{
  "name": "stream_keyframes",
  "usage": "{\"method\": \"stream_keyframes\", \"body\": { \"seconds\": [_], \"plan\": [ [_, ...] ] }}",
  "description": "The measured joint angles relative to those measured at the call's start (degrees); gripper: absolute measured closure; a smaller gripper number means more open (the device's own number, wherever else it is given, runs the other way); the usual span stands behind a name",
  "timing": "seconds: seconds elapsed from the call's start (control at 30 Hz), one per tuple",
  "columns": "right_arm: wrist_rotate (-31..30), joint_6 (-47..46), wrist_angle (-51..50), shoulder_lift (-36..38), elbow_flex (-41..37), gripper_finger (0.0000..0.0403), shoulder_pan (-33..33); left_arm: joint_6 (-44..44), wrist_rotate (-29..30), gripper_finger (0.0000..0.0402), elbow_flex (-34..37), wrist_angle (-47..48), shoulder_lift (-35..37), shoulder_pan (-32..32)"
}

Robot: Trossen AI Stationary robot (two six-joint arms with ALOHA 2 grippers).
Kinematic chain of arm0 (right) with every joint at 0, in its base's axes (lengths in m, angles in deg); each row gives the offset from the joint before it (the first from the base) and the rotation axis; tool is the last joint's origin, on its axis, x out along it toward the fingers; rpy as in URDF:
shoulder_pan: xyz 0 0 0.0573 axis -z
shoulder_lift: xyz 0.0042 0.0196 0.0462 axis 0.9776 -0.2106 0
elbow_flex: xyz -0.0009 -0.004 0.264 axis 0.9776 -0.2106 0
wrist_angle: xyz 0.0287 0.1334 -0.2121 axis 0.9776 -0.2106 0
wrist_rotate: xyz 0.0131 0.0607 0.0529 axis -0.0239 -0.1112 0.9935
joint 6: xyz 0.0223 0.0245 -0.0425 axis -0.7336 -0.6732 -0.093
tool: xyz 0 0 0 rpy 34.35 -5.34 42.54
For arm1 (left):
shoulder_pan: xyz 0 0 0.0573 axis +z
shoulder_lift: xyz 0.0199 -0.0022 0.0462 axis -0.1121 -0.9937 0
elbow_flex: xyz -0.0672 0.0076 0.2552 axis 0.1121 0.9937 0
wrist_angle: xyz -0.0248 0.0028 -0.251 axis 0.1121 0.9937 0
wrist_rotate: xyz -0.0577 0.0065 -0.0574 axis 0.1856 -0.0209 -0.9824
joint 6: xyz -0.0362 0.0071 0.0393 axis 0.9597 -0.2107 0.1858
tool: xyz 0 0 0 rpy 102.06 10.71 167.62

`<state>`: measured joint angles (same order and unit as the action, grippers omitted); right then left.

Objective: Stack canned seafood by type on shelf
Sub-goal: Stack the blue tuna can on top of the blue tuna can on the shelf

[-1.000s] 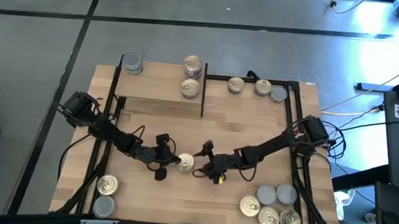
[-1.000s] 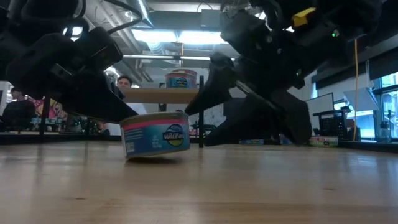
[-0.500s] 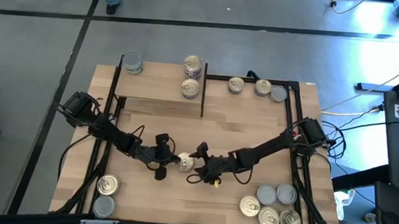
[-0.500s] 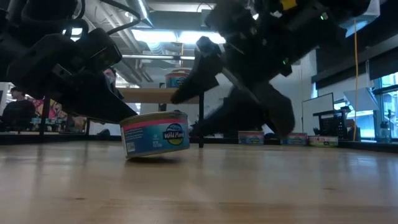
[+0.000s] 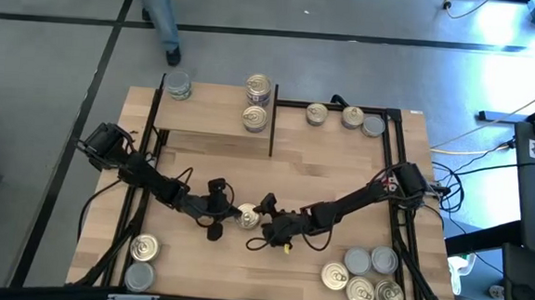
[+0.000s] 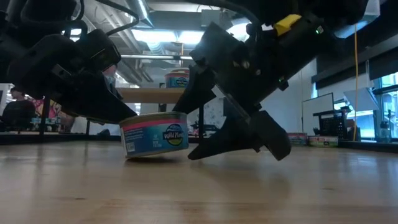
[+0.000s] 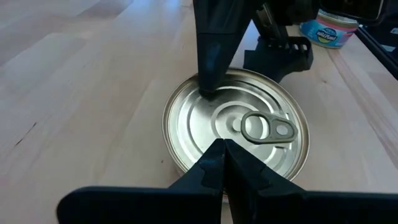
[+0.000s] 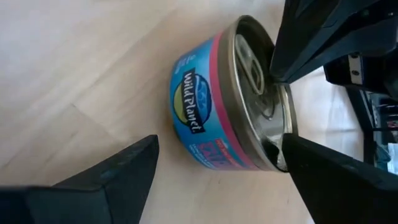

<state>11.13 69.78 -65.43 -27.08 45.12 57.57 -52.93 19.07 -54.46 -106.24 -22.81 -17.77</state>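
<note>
Meeting at the middle of the wooden table, both arms converge on a single tin with a blue and pink label and a pull-tab top. The left gripper, its fingers pressed together, rests its tip on the tin's rim. The right gripper stands with its fingers spread wide, one fingertip touching the tin's lid on the side away from the left gripper, the other lying low on the tabletop beside the tin; it has no grip on the tin. The tin sits tilted on the table directly between the two grippers.

Beyond the grippers stands the shelf, carrying two gold-topped tins at the end nearer the right arm and one silver-topped tin at its far left corner. Three more tins lie past the shelf's right end. A cluster of tins waits behind the right gripper, and two tins sit behind the left one.
</note>
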Motion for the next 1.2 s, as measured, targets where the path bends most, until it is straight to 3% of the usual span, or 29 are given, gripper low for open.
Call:
{"method": "stream_keyframes", "body": {
  "seconds": [0.7,0.83,1.03,1.2],
  "plan": [
    [-1.9,9.4,7.1,-3.5,0.2,0.0065,1.3,0.0,0.0,0.0394,0.0,-0.2,0.0,0.0],
    [-0.3,10.9,7.6,-3.8,0.3,0.0096,1.5,0.1,0.1,0.0394,0.1,-0.2,0.0,0.0],
    [1.0,6.0,7.7,-3.9,0.2,0.0189,1.5,0.4,1.3,0.0394,0.2,-0.3,0.1,0.0],
    [-0.4,2.8,7.8,-3.9,0.2,0.0194,1.2,3.6,1.8,0.0394,0.2,-0.5,0.2,0.1]
  ]
}}
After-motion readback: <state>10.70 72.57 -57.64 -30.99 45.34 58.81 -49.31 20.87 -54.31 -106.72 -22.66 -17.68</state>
